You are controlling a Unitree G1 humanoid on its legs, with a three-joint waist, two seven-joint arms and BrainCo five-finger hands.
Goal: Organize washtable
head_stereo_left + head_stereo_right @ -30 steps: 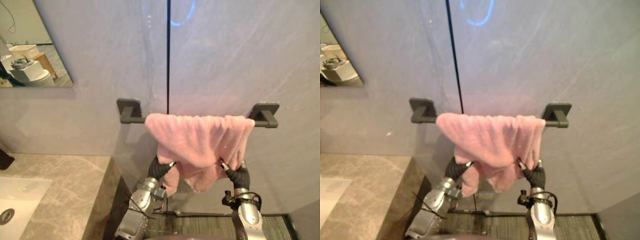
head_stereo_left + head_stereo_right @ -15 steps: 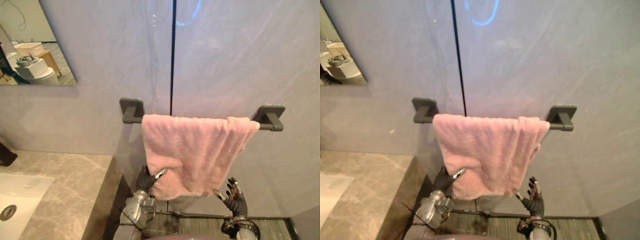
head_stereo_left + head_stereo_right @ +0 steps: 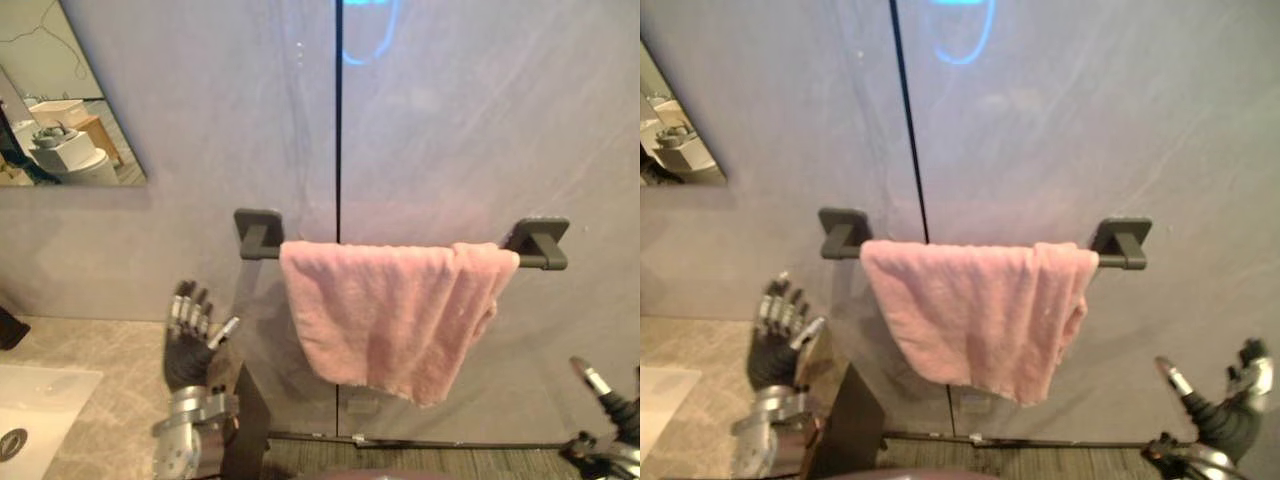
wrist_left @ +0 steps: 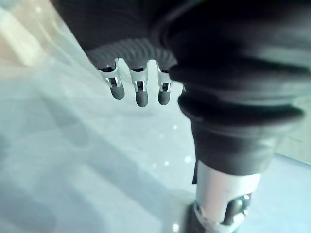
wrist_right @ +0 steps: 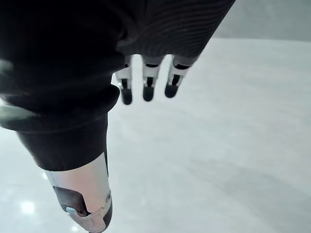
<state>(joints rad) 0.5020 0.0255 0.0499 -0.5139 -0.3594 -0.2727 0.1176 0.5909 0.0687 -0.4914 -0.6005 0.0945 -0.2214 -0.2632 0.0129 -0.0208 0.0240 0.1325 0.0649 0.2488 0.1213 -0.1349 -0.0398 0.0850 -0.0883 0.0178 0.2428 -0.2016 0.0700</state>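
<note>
Towel is draped over the bar, its long axis horizontal along the bar, the hem pointing down and lowest toward the right. Left hand is up, left of the towel, fingers straight and empty. Right hand is low right, fingers spread and empty.

1 pink towel, 1 dark rail w/ 2 wall brackets, 1 mirror, 1 worktop, 1 sink.

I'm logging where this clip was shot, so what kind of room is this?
Most likely a bathroom: a pink towel hangs over a dark rail, a mirror is mounted nearby, and a white sink sits in a stone counter.
</note>
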